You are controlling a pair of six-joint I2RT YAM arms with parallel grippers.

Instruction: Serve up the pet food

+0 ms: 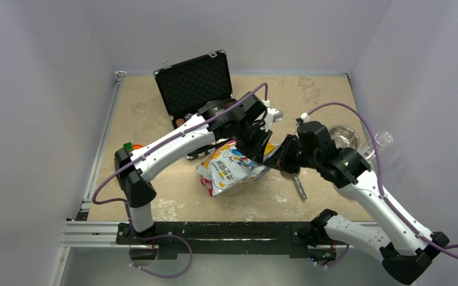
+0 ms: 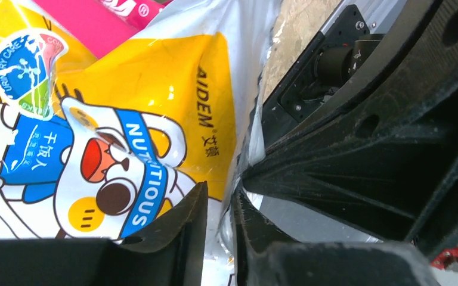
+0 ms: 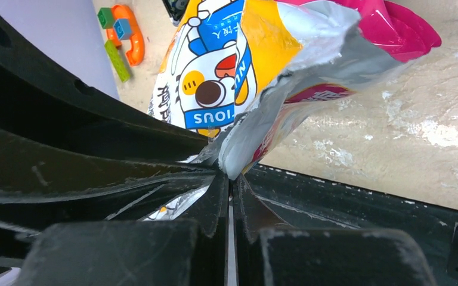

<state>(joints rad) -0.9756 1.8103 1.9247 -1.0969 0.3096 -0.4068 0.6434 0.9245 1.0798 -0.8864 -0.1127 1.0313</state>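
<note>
Bag: yellow front, pink top band, white edges, silver lining; white cartoon figure with blue headband, blue shirt, red mouth. Case black, egg-crate foam pattern in lid. Table mottled beige, whitish smears. Left arm, right arm white, black joints. Left gripper, right gripper black. Toy blocks orange, green, blue. Bowl silver.

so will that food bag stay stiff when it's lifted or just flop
Probably floppy: the bag crumples into folds where the right jaws pinch it. Likely slippery too, since its film looks glossy in the left wrist view. Its bulging body may sag.
</note>
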